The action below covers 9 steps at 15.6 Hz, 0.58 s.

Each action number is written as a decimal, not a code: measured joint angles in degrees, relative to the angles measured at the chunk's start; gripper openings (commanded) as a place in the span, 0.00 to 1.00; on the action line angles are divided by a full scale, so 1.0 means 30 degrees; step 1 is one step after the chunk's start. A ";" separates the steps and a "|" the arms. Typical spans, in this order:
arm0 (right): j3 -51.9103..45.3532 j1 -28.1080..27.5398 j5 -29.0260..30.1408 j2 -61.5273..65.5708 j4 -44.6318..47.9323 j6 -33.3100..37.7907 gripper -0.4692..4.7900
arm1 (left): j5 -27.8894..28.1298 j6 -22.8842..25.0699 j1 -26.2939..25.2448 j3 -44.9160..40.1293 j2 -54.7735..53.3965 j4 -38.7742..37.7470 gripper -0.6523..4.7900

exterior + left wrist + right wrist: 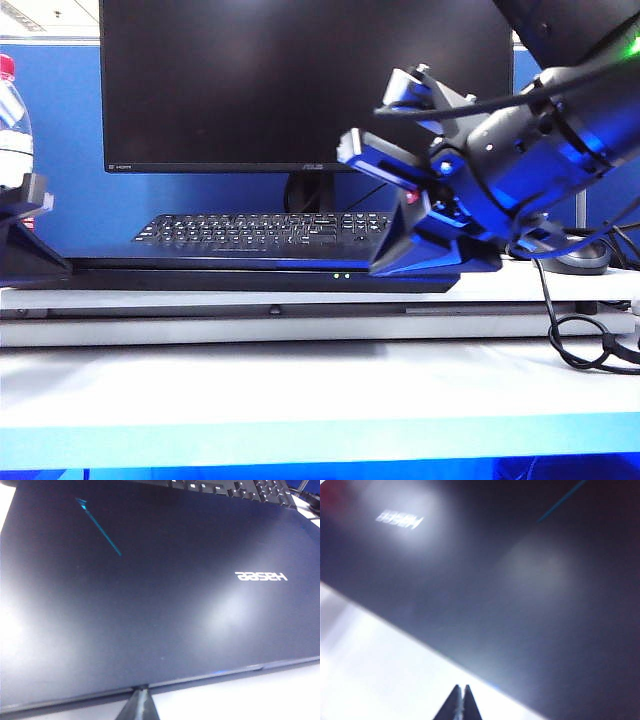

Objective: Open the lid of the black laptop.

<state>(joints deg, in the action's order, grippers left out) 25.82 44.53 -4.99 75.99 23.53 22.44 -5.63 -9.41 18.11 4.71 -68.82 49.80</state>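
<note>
Lid (150, 600) flat, left hand (140, 702) at edge, right hand (460, 702) alongside

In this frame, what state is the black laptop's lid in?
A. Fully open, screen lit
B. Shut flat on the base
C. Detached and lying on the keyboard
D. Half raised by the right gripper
B: the lid lies flat, its outer logo face up, and the right gripper is at its front edge.
</note>
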 measured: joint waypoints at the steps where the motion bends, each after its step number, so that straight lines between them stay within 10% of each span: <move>1: 0.0000 -0.0131 -0.0051 0.0058 0.0051 0.0000 0.09 | 0.0000 0.0000 0.0000 0.0000 0.0000 0.0000 0.11; 9: 0.0000 -0.0809 0.0372 0.0627 0.0561 -0.0073 0.09 | 0.0000 0.0000 0.0000 0.0015 -0.0007 0.0000 0.11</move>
<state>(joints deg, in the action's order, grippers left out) 25.82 42.11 -3.88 77.87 25.21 22.22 -5.63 -9.41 18.11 4.75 -68.84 49.80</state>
